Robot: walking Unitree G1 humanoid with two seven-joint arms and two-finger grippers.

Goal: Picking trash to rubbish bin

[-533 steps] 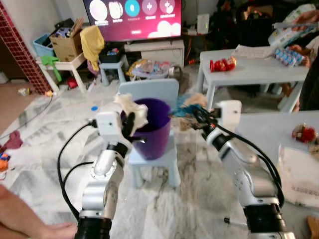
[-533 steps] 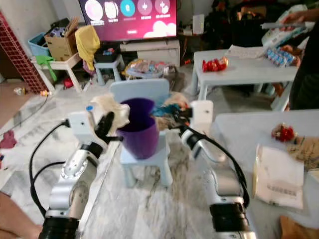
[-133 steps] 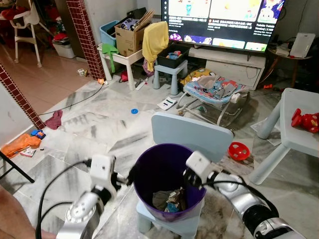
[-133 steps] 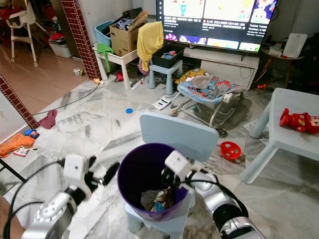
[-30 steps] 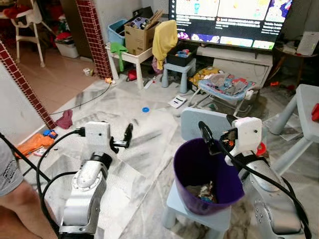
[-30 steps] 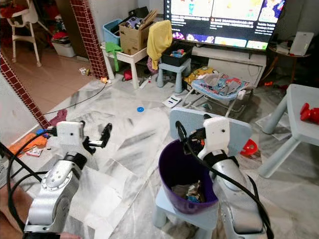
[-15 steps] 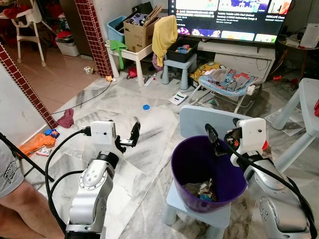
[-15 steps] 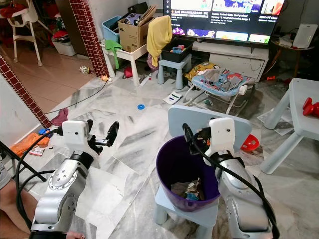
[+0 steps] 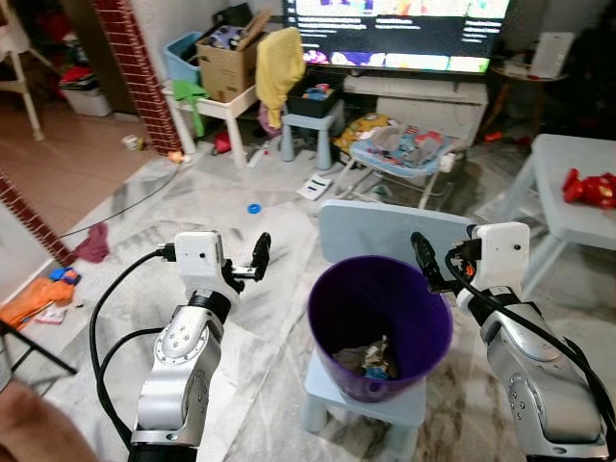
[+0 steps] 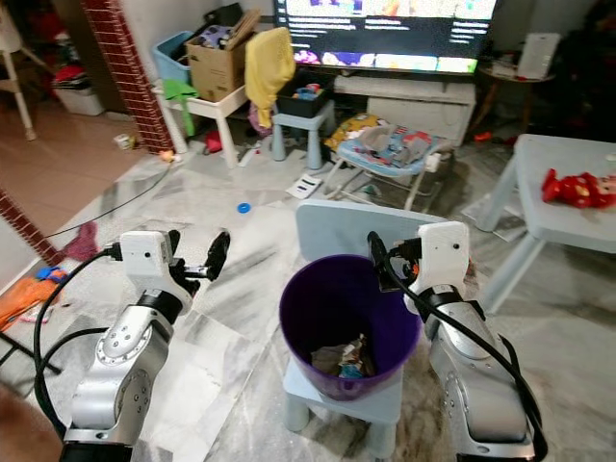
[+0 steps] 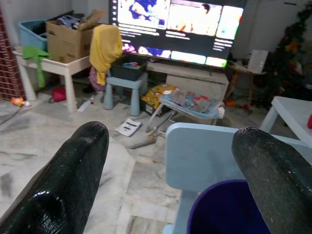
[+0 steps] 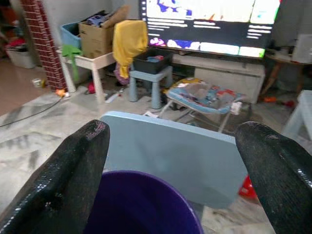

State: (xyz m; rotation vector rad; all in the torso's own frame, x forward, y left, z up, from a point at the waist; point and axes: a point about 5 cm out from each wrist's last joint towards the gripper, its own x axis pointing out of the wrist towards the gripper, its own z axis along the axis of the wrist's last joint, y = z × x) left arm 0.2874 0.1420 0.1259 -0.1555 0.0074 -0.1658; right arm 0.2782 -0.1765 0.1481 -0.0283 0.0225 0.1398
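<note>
Trash (image 9: 371, 358) lies at the bottom of the purple bin (image 9: 339, 361). It looks like crumpled paper and shiny wrappers, so it is probably very light and soft and would squash flat when pinched. A loose, sticking-up corner would be the best place to take hold, if it ever had to come out again.

The bin is a round plastic tub, smooth and a bit shiny, wider at the top than at the bottom. It likely weighs little and could tip over if bumped on its rim. It stands on the seat of a small pale blue chair (image 9: 377, 225), a hard plastic one with a flat back.

The right hand (image 9: 422, 262) is at the bin's rim on the right side, close to the edge. Its two black fingers are spread wide apart and hold nothing. The left hand (image 9: 259, 256) hangs in the air off to the left of the bin, well apart from it, above the marble floor (image 9: 269, 217). Its fingers are spread wide too, with nothing between them.

Farther back there is a bright TV (image 9: 390, 29), a cardboard box (image 9: 225, 60) on a little white counter (image 9: 209, 108), and a baby bouncer (image 9: 397, 154). A red toy (image 9: 585, 187) lies on another pale counter (image 9: 549, 168) to the right.
</note>
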